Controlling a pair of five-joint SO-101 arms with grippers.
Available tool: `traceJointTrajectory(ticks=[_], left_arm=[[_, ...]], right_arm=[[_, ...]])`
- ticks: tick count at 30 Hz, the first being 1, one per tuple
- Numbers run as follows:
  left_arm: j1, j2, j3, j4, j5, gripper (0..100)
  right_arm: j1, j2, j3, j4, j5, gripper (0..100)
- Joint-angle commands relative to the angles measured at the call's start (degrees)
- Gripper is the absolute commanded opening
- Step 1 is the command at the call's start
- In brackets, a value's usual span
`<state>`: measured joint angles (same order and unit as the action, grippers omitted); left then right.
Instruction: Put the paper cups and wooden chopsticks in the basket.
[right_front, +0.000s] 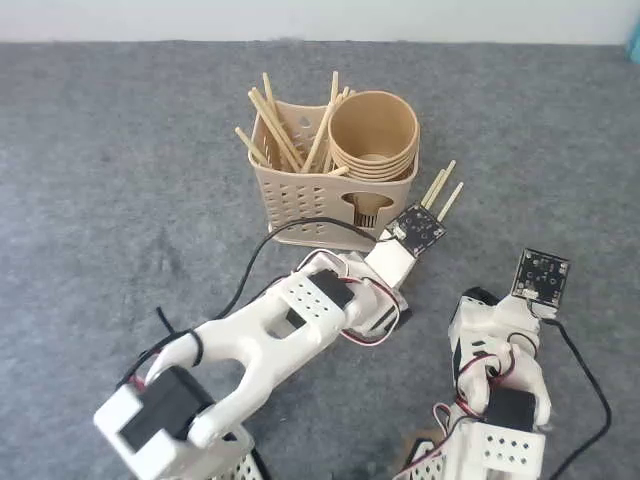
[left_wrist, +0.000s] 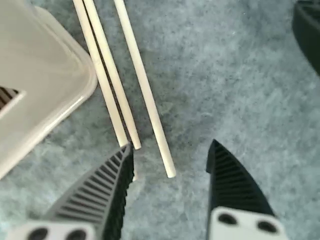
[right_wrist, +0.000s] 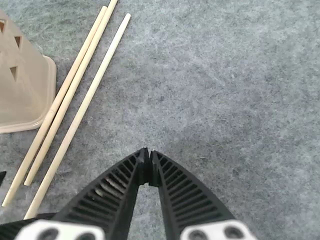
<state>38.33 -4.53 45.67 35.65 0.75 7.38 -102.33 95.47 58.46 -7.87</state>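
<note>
A beige perforated basket (right_front: 300, 196) stands on the grey carpet. Stacked paper cups (right_front: 373, 135) and several wooden chopsticks (right_front: 290, 130) are inside it. Three loose chopsticks (right_front: 441, 192) lie on the carpet by the basket's right corner. In the left wrist view these chopsticks (left_wrist: 127, 85) run beside the basket corner (left_wrist: 45, 95), their near ends just ahead of my left gripper (left_wrist: 170, 155), which is open. My right gripper (right_wrist: 148, 155) is shut and empty, hovering over bare carpet to one side of the same chopsticks (right_wrist: 75, 100).
Grey carpet (right_front: 120, 180) covers the whole table around the basket. A black cable (right_front: 270, 250) loops along the left arm in front of the basket. The right arm's base (right_front: 495, 400) sits at the near right.
</note>
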Motion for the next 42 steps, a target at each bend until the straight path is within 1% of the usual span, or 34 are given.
traceJointTrajectory(ticks=[1,4,6,8,12,15,20,25,28,32,35,38,40,42], left_arm=[[-1.85,4.13,-2.42,-5.89,1.14,24],[-2.11,6.15,-4.0,-5.63,1.23,23],[-1.41,6.68,-4.79,-5.1,1.14,20],[-0.09,7.3,-4.7,-5.1,0.79,15],[1.58,7.38,-4.53,-4.84,0.79,1],[3.25,7.3,-4.62,-2.37,0.79,1],[9.49,7.3,-4.26,4.22,0.88,1],[13.98,7.12,-3.03,9.67,0.97,1],[15.82,4.22,-0.57,11.08,0.79,1],[18.02,-3.78,4.97,10.9,0.97,1],[17.49,-11.78,5.85,10.81,1.05,1],[14.51,-18.11,3.91,10.37,1.14,2],[11.96,-19.16,1.89,10.55,1.14,6],[9.93,-18.02,0.84,10.64,1.32,15]], right_arm=[[0.57,-0.84,1.05,0.66,0.97,0.9],[0.57,-0.84,1.05,0.66,0.97,0.9],[0.57,-0.84,1.05,0.66,0.97,0.9],[0.57,-0.84,1.05,0.66,0.97,0.9],[0.57,-0.84,1.05,0.66,0.97,0.9],[0.57,-0.84,1.05,0.66,0.97,0.9],[0.66,-0.84,1.05,0.66,0.97,0.9],[0.66,-0.84,1.05,0.66,0.97,0.9],[0.66,-0.84,1.05,0.66,0.97,0.9],[0.66,-0.84,1.05,0.66,0.97,0.9],[0.66,-0.84,1.05,0.66,0.97,0.9],[0.66,-0.84,1.05,0.66,0.97,0.9],[0.66,-0.84,1.05,0.66,0.97,0.9],[0.66,-0.84,1.05,0.66,0.97,0.8]])
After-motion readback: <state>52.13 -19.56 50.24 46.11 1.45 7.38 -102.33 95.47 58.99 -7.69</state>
